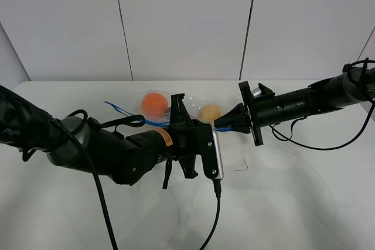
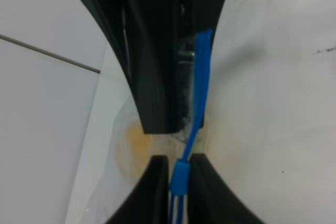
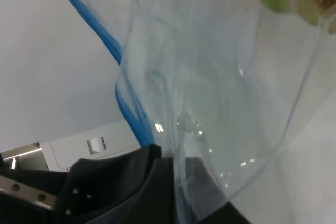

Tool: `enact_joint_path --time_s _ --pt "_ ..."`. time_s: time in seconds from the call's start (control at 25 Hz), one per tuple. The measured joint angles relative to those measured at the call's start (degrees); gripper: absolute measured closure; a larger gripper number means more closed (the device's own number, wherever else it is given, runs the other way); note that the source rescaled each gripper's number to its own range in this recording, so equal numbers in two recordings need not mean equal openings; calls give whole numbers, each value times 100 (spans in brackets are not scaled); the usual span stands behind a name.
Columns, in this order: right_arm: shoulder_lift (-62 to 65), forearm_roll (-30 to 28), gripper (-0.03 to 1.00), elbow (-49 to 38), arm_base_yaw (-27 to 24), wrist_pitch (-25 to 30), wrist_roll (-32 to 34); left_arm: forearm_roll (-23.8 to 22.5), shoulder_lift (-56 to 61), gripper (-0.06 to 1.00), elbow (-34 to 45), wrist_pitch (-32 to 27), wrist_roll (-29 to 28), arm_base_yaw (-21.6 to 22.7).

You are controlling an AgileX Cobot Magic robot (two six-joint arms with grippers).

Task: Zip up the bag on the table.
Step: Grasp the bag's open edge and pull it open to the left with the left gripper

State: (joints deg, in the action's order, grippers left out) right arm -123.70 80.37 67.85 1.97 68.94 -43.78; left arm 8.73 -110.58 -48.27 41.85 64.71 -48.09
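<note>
Bag (image 2: 202,66) edge in left gripper (image 2: 179,179)

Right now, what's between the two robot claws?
The blue zip strip of the bag stretches from the left gripper to the right gripper, both pinching the bag. The left wrist view shows it best.

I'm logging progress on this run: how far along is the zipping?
Done: the right gripper is shut on the bag. In hand: the left gripper is clamped on the blue zip strip beside it. Left: sliding along the strip; its two tracks look apart, so the zip seems mostly open.
</note>
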Motion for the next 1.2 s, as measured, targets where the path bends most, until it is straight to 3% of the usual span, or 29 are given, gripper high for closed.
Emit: enact_joint_path --time_s 0.08,0.64,0.88,1.2 --pt "0 5 97 0 0 0 0 0 -5 94 0 0 0 0" --pt "0 26 97 0 10 36 5 -34 -10 94 243 383 0 85" --pt "0 70 97 0 17 -15 5 -52 41 94 462 596 0 414" --pt "0 115 97 0 29 -45 5 -111 122 94 829 873 0 1169"
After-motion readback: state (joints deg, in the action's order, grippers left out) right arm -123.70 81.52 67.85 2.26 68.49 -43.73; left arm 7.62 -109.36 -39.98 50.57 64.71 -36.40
